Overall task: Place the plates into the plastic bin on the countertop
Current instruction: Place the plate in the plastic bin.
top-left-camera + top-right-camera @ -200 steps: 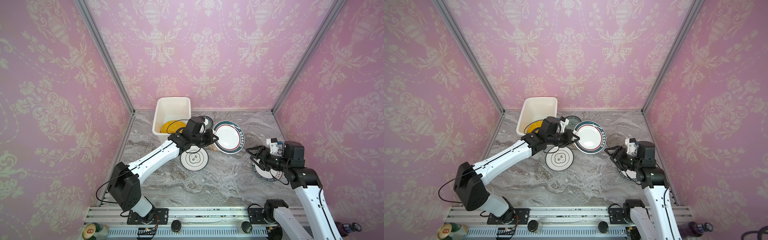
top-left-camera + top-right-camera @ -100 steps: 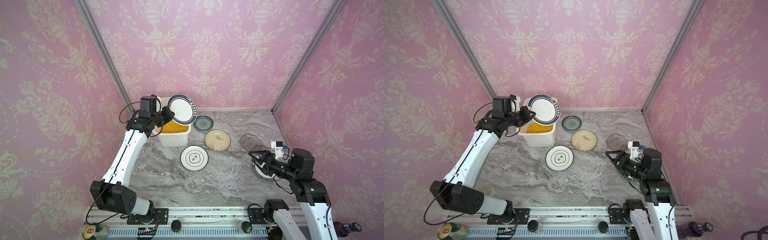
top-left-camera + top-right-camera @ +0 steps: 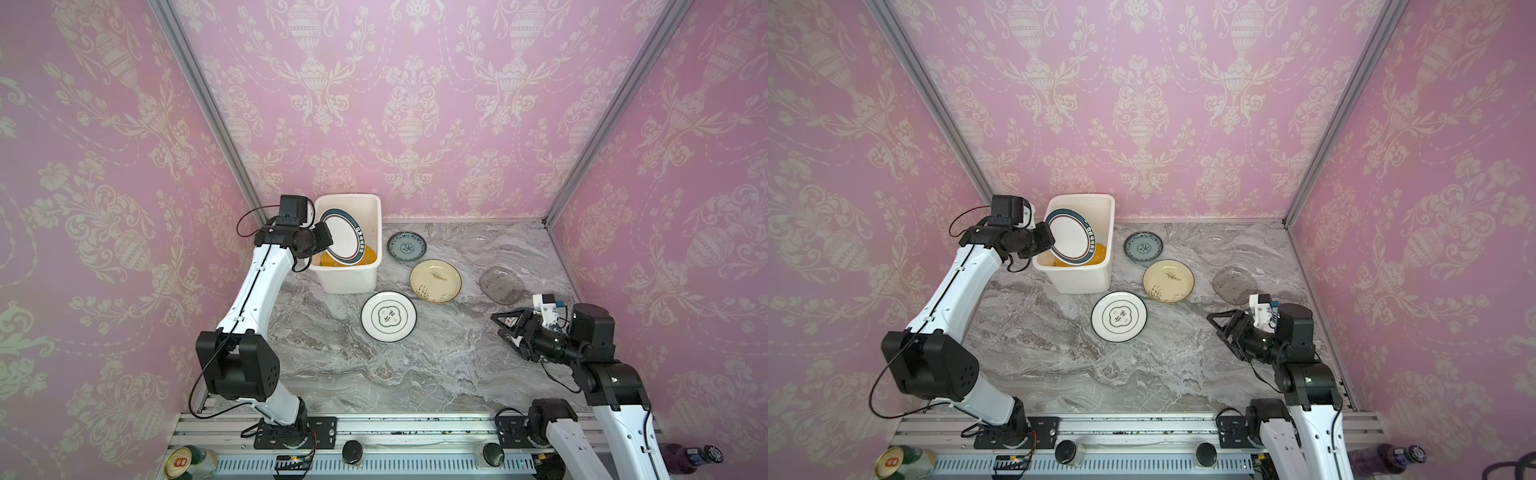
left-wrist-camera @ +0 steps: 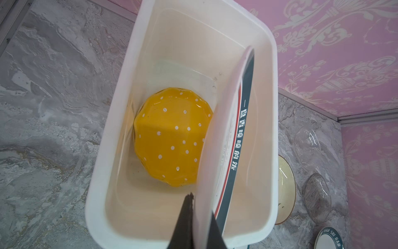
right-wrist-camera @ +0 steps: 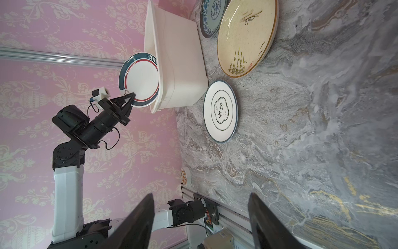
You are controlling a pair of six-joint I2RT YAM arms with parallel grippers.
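1. A yellow white-dotted plate [image 4: 170, 138] already lies in the deep white plastic bin [image 3: 349, 280].
2. The left jaws, clamped on the rim of a white teal-and-red-banded plate [image 3: 343, 237], hold it tilted over the bin.
3. Left on the grey marbled worktop [image 3: 374, 374]: teal patterned plate [image 3: 407, 246], cream plate [image 3: 435, 281], white dark-rimmed plate [image 3: 388, 316], smoky glass plate [image 3: 503, 284].
4. The right jaws stand wide, empty.

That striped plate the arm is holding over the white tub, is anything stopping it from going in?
Nothing visible does. The left gripper holds the teal-rimmed plate tilted over the open plastic bin. Only a yellow dotted plate lies on its floor, below.
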